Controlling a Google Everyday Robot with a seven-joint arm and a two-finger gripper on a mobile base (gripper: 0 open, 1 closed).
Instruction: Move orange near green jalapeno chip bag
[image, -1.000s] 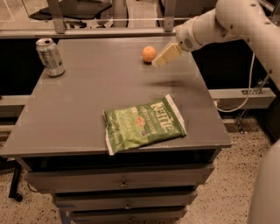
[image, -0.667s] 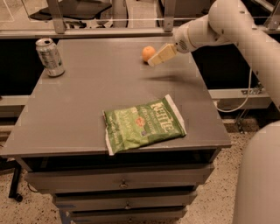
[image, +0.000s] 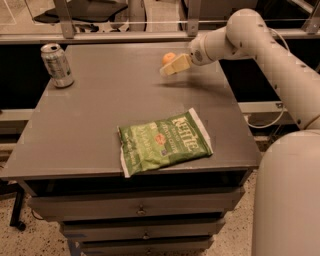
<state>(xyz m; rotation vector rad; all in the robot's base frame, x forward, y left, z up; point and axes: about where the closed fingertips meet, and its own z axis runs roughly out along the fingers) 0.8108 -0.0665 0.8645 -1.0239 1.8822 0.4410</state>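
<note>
Soda can (image: 56, 64) (upright) on grey table (image: 110, 102)

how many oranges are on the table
1. The orange sits near the far edge of the table, right by the gripper, far from the green jalapeno chip bag at the front. None seems hidden.

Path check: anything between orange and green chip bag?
Camera view: only bare grey tabletop between round orange fruit and green foil chip bag; claw at the orange.

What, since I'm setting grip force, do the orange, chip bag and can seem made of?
The orange: smooth fruit rind, evenly coloured. The green chip bag: crinkled, probably foil, creased surface. The can: shiny metal, apparently. The gripper is right at the orange.
</note>
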